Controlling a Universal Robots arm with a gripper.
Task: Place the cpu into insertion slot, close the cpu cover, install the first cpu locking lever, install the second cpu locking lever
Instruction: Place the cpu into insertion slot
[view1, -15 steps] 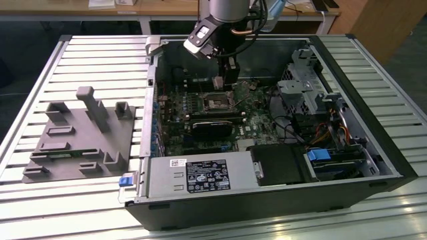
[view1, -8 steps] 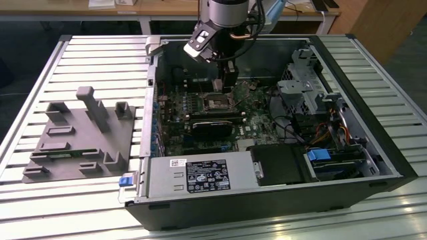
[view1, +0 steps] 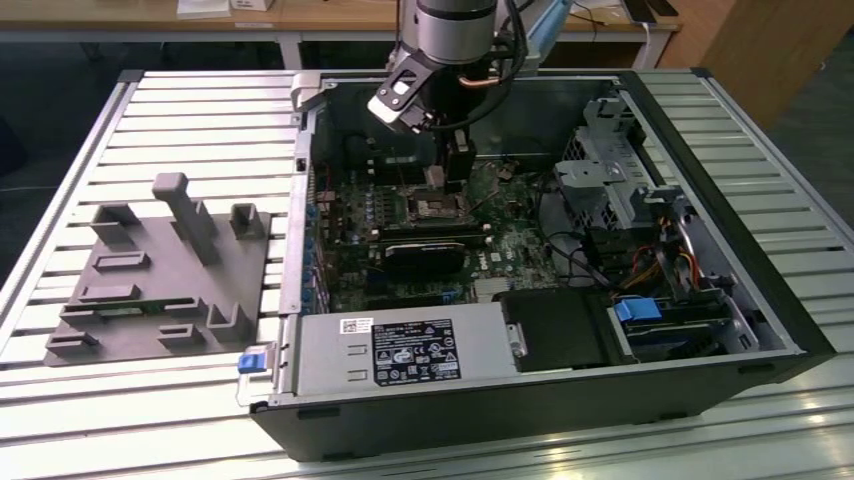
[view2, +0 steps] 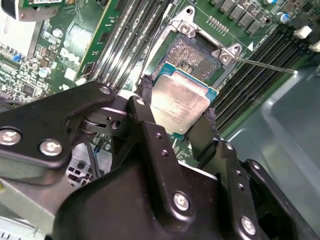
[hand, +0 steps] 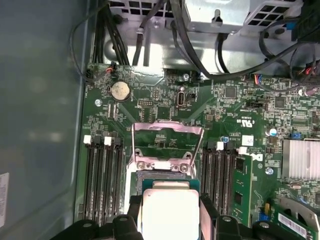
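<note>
I see the cpu (view2: 182, 100) pinched by its opposite edges between the gripper (view2: 177, 105) and its two black fingers (view2: 144, 102), hanging at the near edge of the open insertion slot (view2: 192, 55). The cpu cover (hand: 167, 126) stands raised behind it. My arm (view1: 454, 30) reaches straight down into the computer case (view1: 507, 425). I cannot read the small print on the power supply (view1: 327, 370) or its white label (view1: 414, 352).

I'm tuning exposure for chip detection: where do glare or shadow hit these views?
First wrist view: the cpu top is washed almost white, and the raised cpu cover shines. Second wrist view: the cpu, held in the end effector, shows mottled reflections. Exterior view: glare streaks the slatted table, while the inside of the computer case lies in shade.
</note>
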